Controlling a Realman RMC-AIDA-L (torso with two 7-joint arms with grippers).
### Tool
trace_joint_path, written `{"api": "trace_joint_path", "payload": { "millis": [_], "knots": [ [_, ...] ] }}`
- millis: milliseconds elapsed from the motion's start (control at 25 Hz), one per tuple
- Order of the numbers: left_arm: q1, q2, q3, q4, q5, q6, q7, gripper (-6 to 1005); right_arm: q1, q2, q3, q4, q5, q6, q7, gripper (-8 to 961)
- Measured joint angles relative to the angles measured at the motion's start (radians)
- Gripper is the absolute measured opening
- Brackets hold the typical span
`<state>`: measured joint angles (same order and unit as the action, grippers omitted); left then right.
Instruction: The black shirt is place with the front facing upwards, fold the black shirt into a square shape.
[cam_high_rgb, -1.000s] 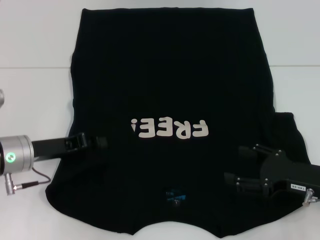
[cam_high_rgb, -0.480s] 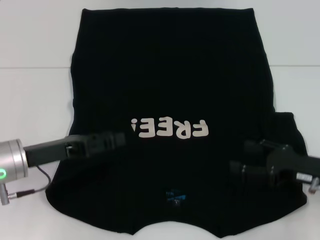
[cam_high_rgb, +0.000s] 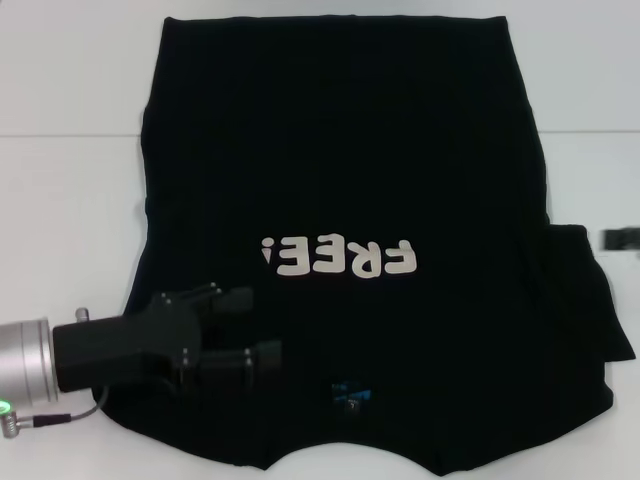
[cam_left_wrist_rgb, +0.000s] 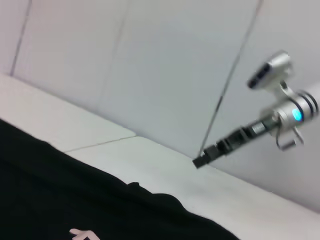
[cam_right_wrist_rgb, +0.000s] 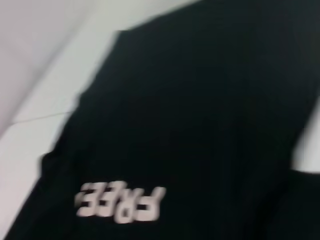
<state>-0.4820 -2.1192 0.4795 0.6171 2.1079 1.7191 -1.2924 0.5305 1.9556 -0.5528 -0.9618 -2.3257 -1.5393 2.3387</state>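
The black shirt (cam_high_rgb: 340, 200) lies flat on the white surface (cam_high_rgb: 70, 190), front up, with the "FREE!" letters (cam_high_rgb: 337, 258) showing. The left gripper (cam_high_rgb: 248, 328) is over the shirt, just beside the letters and near the small blue label (cam_high_rgb: 352, 392). Its two fingers stand apart with nothing between them.

The cloth is big and soft. If the left gripper pinches only the top layer, the shirt could bunch up and the fold would come out crooked. It could also drag the whole shirt across the surface.

The right gripper (cam_high_rgb: 622, 238) is far off past the other side of the shirt, and I cannot tell how its fingers stand. Nothing else lies near the left gripper.
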Motion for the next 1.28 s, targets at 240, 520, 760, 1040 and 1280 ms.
{"api": "trace_joint_path", "payload": {
  "millis": [240, 520, 760, 1040, 1280],
  "knots": [
    [0.019, -0.01, 0.009, 0.007, 0.015, 0.002, 0.107, 884, 0.092, -0.027, 0.017, -0.082, -0.295, -0.028, 0.199, 924],
    [0.025, -0.014, 0.008, 0.01, 0.017, 0.008, 0.117, 884, 0.165, 0.002, -0.024, 0.02, -0.398, 0.086, 0.219, 924],
    [0.037, -0.016, 0.006, 0.012, 0.017, 0.0, 0.118, 884, 0.202, -0.013, -0.072, 0.2, -0.405, 0.232, 0.226, 924],
    [0.037, -0.016, 0.008, 0.012, 0.017, -0.001, 0.121, 884, 0.226, -0.001, -0.118, 0.263, -0.406, 0.323, 0.227, 924],
    [0.037, -0.016, 0.006, 0.011, 0.017, -0.002, 0.12, 884, 0.238, 0.004, -0.12, 0.297, -0.406, 0.354, 0.226, 924]
  ]
}}
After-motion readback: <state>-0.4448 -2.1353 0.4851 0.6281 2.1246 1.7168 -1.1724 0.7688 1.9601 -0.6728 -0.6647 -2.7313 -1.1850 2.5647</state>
